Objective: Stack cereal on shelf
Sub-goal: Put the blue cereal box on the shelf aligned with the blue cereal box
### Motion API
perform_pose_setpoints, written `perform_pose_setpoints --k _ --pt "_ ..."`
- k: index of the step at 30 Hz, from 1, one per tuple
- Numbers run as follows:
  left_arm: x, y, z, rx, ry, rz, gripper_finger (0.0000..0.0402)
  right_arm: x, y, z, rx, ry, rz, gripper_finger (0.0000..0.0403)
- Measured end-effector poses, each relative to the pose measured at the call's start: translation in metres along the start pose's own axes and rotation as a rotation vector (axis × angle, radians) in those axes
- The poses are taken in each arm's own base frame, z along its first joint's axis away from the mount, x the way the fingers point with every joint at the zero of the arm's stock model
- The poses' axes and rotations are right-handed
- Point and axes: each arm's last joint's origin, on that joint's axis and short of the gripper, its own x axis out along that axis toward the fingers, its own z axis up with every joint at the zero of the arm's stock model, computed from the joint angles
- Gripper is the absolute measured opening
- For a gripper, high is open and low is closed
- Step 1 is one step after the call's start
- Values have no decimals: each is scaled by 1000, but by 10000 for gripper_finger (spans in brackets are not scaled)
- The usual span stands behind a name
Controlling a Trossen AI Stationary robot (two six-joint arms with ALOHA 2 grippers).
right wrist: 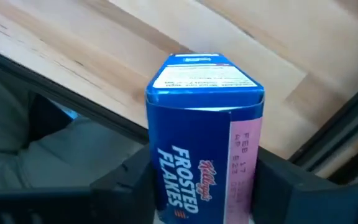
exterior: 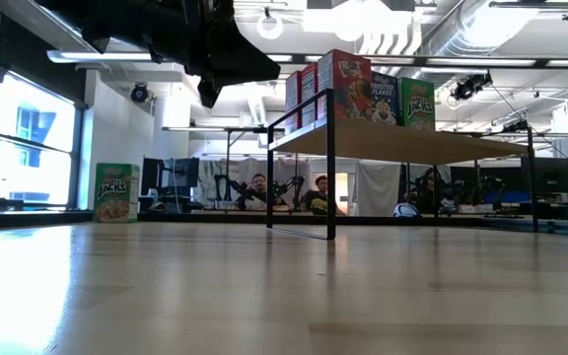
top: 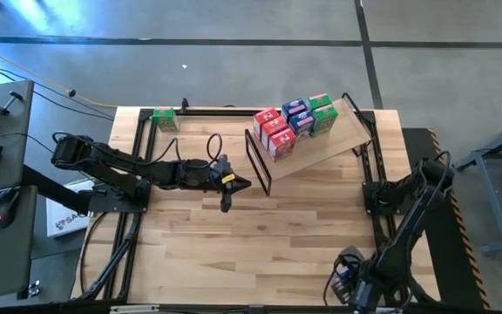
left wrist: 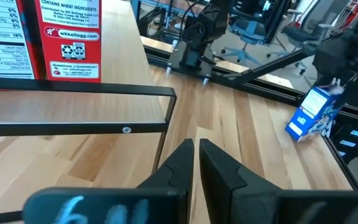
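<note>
Right claw, moving at the near right corner of the surface: fingers clamped on either flank of a blue Frosted Flakes box, held upright, its top flap facing the wrist camera. Judged light, hollow cardboard: stiff at the edges, walls that dent if squeezed hard, glossy print that may slip. A side-on grip at mid-height, as here, looks the sound hold.

Left claw, out over the middle of the surface: fingers nearly touching, holding nothing. Just ahead of it stands the black frame end of the shelf, with a red box directly behind the rail.

On the shelf sit the other cereal boxes, red, blue and green, packed close. One green box stands apart at the far left corner.

Hard to make out: the right fingertips lie below the frame edge, the shelf boxes overlap so their count is uncertain, and the low view shows the left arm only as a dark mass.
</note>
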Motion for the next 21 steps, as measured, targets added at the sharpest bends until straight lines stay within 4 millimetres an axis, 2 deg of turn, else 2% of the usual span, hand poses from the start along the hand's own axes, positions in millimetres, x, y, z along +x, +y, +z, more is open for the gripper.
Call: perform_pose_setpoints --k 4,10,12,17,21 --pt "0 0 0 0 0 0 19 -18 0 15 -85 -30 -53 143" --pt "0 0 0 0 0 0 19 -64 2 50 -287 -114 -189 142" --pt "0 0 0 0 1 0 19 -83 4 66 -375 -163 -223 142" --pt "0 0 0 4 1 0 19 -121 13 114 -687 -328 -171 142" --pt "0 0 -1 10 7 -2 19 -141 13 157 -901 -384 -237 142"
